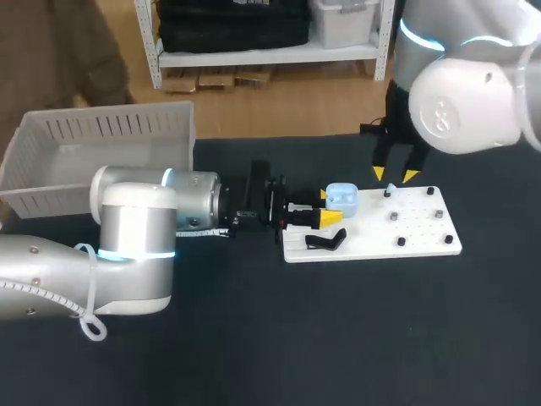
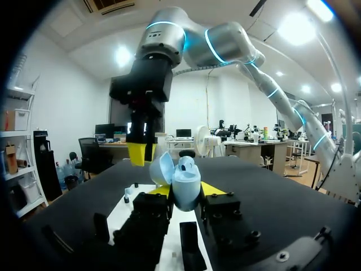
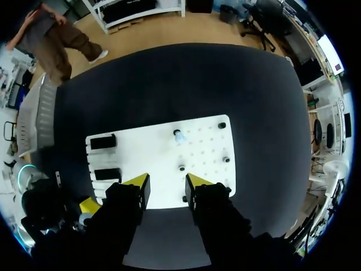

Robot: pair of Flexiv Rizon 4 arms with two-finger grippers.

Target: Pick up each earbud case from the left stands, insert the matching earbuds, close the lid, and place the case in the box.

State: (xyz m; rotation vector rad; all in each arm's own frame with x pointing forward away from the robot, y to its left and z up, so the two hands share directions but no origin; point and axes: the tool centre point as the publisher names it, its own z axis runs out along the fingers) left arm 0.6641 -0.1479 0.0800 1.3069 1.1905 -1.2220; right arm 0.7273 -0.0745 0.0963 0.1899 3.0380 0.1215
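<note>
Left gripper (image 2: 186, 193): clenched on the earbud case (image 2: 187, 182), one yellow tip against each side, low over the near end of the white board (image 1: 372, 241).
Earbud case: light blue, upright between the left fingers, its lid (image 2: 161, 168) swung open and leaning away to one side; in the head view it (image 1: 341, 199) stood just past the left gripper's (image 1: 328, 206) tips, over the board's left end.
Black stands: two dark blocks (image 3: 102, 141) (image 3: 107, 174) lay on the board's end nearest the left gripper; the head view showed one dark piece (image 1: 325, 242) just beside and below the held case.
White board: flat on the dark table (image 1: 338, 338), stretching from under the left gripper to beneath the right gripper, with small black pegs (image 3: 222, 125) dotted over its far half.
Earbud: a small pale piece (image 3: 179, 135) sat on the board ahead of the right gripper's fingers, apart from them.
Right gripper (image 3: 167, 185): released, fingers spread with nothing between them, pointing straight down above the board's edge; from the left wrist it (image 2: 141, 153) hung beyond the case, not touching it.
Box: the white slatted box (image 1: 110, 114) stood on the table behind the left arm, well apart from both grippers; whether anything lay inside could not be told.
</note>
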